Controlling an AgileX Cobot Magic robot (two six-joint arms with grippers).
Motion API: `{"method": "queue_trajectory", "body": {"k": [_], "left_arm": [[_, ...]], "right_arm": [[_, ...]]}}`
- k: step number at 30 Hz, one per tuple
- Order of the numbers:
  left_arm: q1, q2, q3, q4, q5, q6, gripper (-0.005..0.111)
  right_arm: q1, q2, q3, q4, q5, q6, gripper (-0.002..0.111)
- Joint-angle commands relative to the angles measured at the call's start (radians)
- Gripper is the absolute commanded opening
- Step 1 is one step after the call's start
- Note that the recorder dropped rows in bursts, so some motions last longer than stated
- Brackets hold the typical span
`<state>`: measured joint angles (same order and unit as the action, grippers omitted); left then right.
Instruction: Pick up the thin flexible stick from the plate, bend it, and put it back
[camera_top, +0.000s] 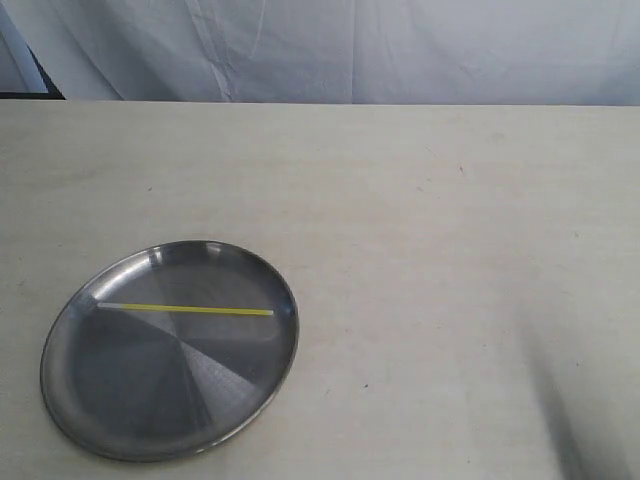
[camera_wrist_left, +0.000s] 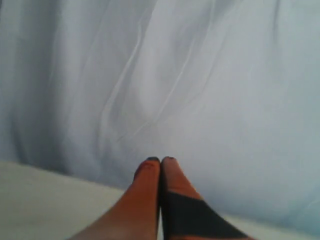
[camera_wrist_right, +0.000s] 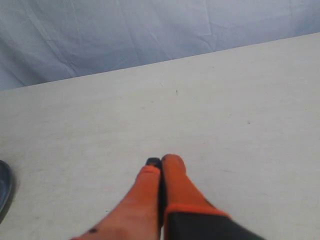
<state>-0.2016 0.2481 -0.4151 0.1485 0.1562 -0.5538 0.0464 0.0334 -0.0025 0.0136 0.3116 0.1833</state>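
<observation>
A round steel plate (camera_top: 120, 400) lies at the front left of the table in the exterior view. Across its upper half rests the thin yellow stick (camera_top: 190, 309), straight, with a pale left end. Neither arm shows in the exterior view. My left gripper (camera_wrist_left: 161, 160) has its orange fingers pressed together, empty, and faces the pale cloth backdrop. My right gripper (camera_wrist_right: 162, 161) is shut and empty too, hovering over bare tabletop. A dark sliver of the plate's rim (camera_wrist_right: 4, 190) peeks in at the edge of the right wrist view.
The pale tabletop (camera_top: 430, 250) stretches to the right of the plate. A wrinkled white cloth (camera_top: 330, 50) hangs behind the table's far edge. A soft shadow (camera_top: 575, 410) falls on the front right corner.
</observation>
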Motion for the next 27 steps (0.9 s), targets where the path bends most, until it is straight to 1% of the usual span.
{"method": "queue_trajectory", "body": {"k": [1,3,5,8,10,12,15,16,19,22,25,27], "left_arm": [[-0.037,0.329,-0.301,-0.062,0.444,0.501,0.0],[-0.041,0.474,-0.416,-0.181,0.615,0.724,0.0],[-0.041,0.628,-0.52,-0.287,0.768,0.893,0.0],[-0.041,0.827,-0.628,-0.369,0.9,1.006,0.0],[-0.041,0.92,-0.663,-0.38,0.907,1.05,0.002],[-0.049,0.997,-0.682,-0.37,0.893,1.127,0.007],[-0.082,1.099,-0.691,-0.329,0.84,1.272,0.02],[-0.096,1.127,-0.692,-0.308,0.823,1.331,0.027],[-0.128,1.201,-0.692,-0.265,0.785,1.35,0.043],[-0.16,1.26,-0.692,-0.252,0.763,1.35,0.053],[-0.196,1.315,-0.692,-0.232,0.768,1.38,0.057],[-0.209,1.348,-0.692,-0.206,0.774,1.405,0.057]], "right_arm": [[-0.007,-0.008,0.002,-0.001,-0.007,-0.001,-0.001],[-0.007,-0.008,0.002,-0.001,-0.007,-0.001,-0.001],[-0.007,-0.008,0.002,-0.001,-0.007,-0.001,-0.001],[-0.007,-0.008,0.002,0.001,-0.007,-0.001,-0.001],[-0.007,-0.008,0.002,0.001,-0.007,-0.001,-0.001],[-0.007,-0.008,0.002,0.001,-0.007,-0.001,-0.001],[-0.007,-0.008,0.002,0.001,-0.007,-0.001,-0.001],[-0.007,-0.008,0.002,0.001,-0.007,-0.001,-0.001],[-0.007,-0.008,0.002,0.001,-0.007,-0.001,-0.001],[-0.007,-0.008,0.002,0.001,-0.007,-0.001,-0.001],[-0.007,-0.008,0.002,0.001,-0.007,-0.001,-0.001],[-0.007,-0.008,0.002,0.001,-0.007,-0.001,-0.001]]}}
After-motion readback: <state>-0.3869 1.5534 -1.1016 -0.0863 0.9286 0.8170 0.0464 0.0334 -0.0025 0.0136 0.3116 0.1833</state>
